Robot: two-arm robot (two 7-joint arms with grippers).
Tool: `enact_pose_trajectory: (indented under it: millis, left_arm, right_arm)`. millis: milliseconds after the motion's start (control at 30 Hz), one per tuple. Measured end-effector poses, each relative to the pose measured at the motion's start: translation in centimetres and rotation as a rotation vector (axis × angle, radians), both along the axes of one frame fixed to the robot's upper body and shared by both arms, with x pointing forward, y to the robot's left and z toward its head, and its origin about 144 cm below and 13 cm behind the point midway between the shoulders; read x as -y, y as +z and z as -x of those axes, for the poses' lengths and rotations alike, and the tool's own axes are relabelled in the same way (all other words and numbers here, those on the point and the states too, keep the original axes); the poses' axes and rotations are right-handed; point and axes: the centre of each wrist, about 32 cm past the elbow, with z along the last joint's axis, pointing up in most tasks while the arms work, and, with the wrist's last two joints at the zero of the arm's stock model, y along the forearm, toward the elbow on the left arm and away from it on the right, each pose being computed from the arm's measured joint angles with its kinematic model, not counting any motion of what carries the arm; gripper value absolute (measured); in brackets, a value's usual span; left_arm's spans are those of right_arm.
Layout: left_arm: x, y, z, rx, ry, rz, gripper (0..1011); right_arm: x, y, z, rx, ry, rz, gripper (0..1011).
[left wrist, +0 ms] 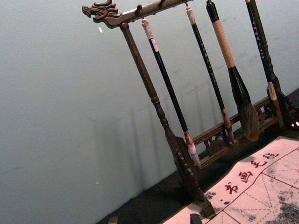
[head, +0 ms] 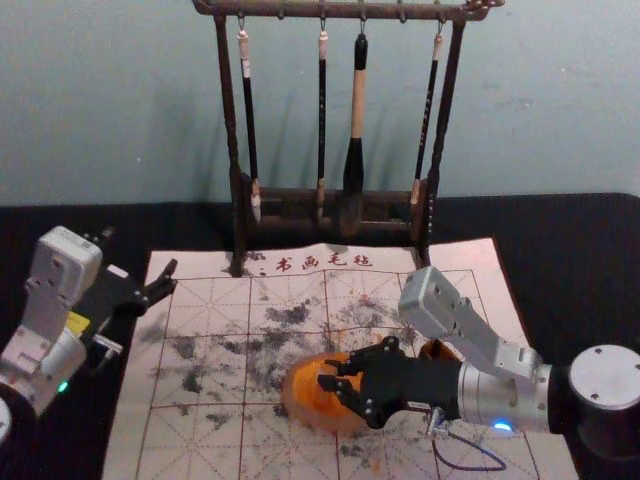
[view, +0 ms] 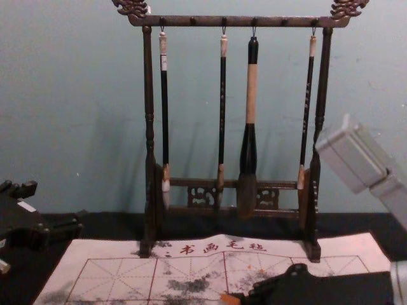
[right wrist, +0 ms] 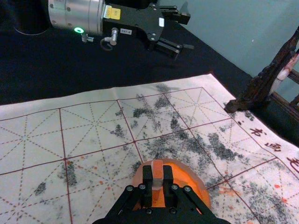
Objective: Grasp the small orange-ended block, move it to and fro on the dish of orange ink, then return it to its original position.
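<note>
At the lower centre of the head view, the right gripper reaches in from the right side, its fingers clamped on the small orange-ended block. In the right wrist view the block sits between the fingertips, over the dish of orange ink; whether it touches the ink I cannot tell. The dish lies on the white, ink-spotted mat with its red grid, spread on the black desk. Toward the left edge of the head view, the left gripper is parked with its fingers spread apart, holding nothing, beside the mat's upper left corner. Across the upper middle stands a dark wooden rack, four brushes hanging from its top bar.
</note>
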Motion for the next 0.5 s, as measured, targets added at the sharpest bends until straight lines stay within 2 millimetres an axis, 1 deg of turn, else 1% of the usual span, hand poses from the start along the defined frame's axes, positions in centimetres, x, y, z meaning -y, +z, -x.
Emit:
enact_pose_trajectory:
  millis: [300, 500]
  left_arm:
    - [0.0, 0.0, 0.0, 0.000, 0.000, 0.000, 1001]
    - [0.0, 0.0, 0.0, 0.000, 0.000, 0.000, 1001]
  right_arm:
    - [-0.2, 0.0, -0.9, 0.005, -0.021, 0.002, 104]
    - [0.1, 0.1, -1.4, 0.010, -0.046, 0.003, 104]
